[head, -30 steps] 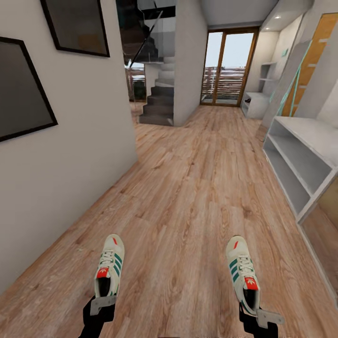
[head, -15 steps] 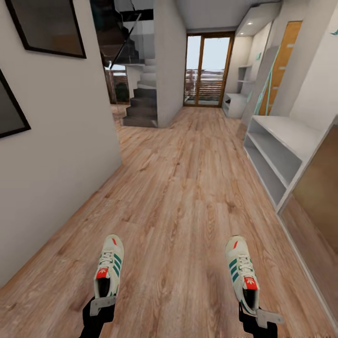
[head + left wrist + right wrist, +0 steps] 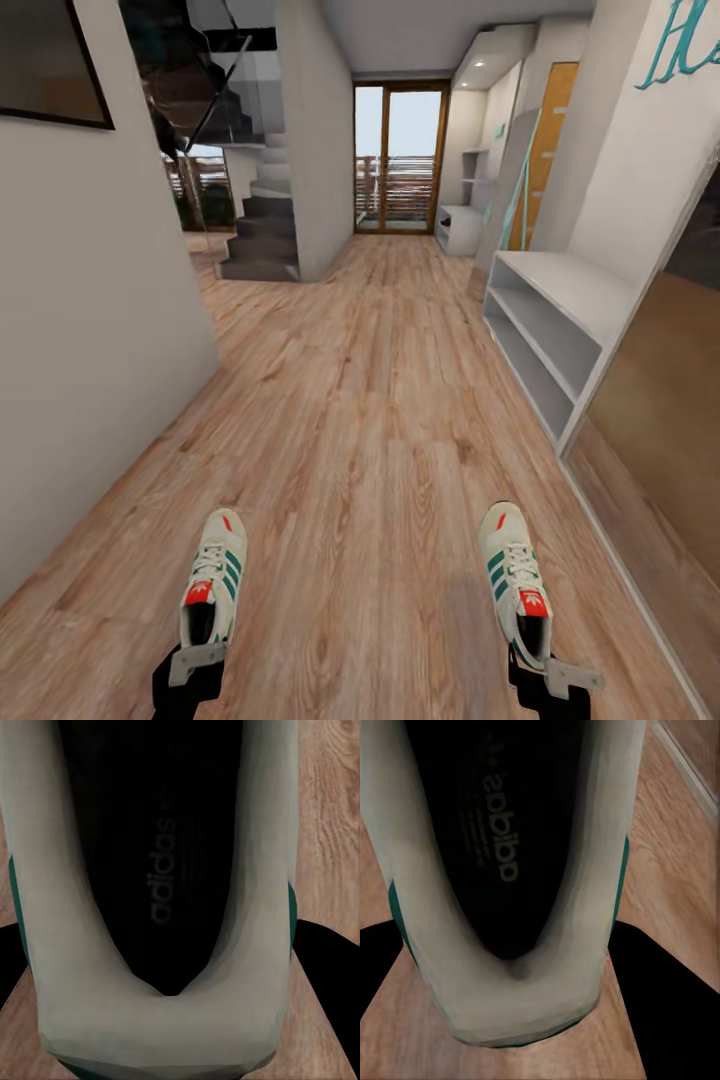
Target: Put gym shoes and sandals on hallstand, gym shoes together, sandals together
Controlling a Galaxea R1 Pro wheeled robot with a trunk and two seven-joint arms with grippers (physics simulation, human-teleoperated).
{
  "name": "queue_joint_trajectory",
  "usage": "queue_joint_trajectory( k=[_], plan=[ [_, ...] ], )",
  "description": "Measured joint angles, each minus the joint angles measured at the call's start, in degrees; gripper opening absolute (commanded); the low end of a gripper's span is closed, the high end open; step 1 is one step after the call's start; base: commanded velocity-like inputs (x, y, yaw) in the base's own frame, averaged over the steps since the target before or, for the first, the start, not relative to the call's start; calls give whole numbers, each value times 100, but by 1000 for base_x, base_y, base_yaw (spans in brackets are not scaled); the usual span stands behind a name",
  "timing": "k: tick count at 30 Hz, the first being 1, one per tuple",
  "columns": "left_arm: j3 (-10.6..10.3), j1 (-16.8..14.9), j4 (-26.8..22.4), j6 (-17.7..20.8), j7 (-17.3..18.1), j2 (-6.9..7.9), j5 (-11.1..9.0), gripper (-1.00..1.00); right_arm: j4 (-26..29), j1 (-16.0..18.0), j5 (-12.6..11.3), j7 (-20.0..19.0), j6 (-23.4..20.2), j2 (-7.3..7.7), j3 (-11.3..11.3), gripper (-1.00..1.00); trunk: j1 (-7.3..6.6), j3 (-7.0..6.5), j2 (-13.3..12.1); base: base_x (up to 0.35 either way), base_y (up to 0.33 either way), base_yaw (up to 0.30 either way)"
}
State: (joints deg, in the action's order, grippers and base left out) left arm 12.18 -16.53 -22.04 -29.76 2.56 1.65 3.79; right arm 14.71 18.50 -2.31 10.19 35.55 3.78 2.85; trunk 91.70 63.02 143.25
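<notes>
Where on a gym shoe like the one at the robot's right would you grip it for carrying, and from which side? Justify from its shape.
At the heel collar, coming from behind. The right gym shoe has a stiff, narrow heel rim around an open mouth, so one finger can go inside and one outside. The right gripper appears instead to hold it by the two outer sides of the heel, toe pointing forward, which should suit sliding it toe-first onto the hallstand.

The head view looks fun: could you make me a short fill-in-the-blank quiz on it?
1. Each gripper carries one gym ____, left and right.
2. The shoes' side stripes are ____.
3. The grey hallstand stands on the robot's ____ side.
4. Past the left wall rises a dark ____.

Missing words: shoe; green; right; staircase.
</notes>
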Motion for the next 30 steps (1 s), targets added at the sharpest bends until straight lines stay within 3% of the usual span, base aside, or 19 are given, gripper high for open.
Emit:
queue_joint_trajectory(
  k=[11,30],
  plan=[
    [-13,126,8,-37,4,24,15,-100,0,1,7,-25,-15,-19,-10,-100,0,-83,0,340,0,-98],
    [-18,155,142,-55,4,24,36,-100,-8,1,6,10,0,-9,-9,-100,0,-99,0,340,0,-6]
  ],
)
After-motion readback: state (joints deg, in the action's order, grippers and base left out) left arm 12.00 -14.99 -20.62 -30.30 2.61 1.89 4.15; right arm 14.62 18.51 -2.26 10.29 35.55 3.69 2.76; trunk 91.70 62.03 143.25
